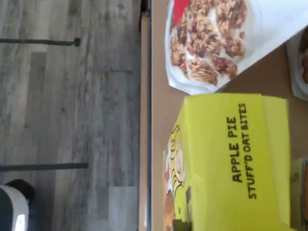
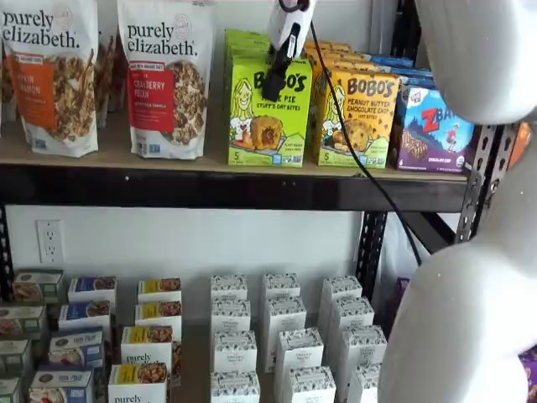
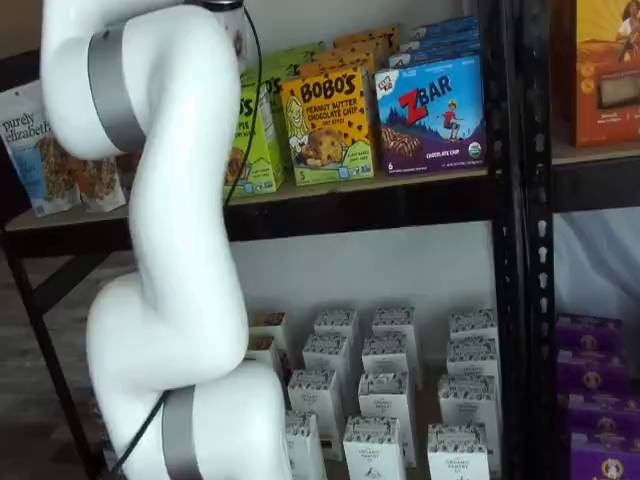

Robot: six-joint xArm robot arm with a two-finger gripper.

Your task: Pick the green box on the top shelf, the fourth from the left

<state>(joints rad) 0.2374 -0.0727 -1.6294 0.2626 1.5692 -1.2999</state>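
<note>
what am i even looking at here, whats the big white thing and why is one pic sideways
The big white thing is a robot arm that takes boxed goods from shelves. Two pictures come from fixed cameras facing the shelves from the front, with the arm between camera and shelves. The sideways picture comes from a camera on the arm's wrist, looking down on the goods.

At the arm's tip is the gripper, a white body with black fingers. In a shelf view it sits at the top of the green box, a Bobo's apple pie carton, and it is shut. Whether it truly grips the box I cannot tell.

The box stands on the top shelf, between a granola bag and a yellow Bobo's box, with a blue ZBar box beyond.
</note>
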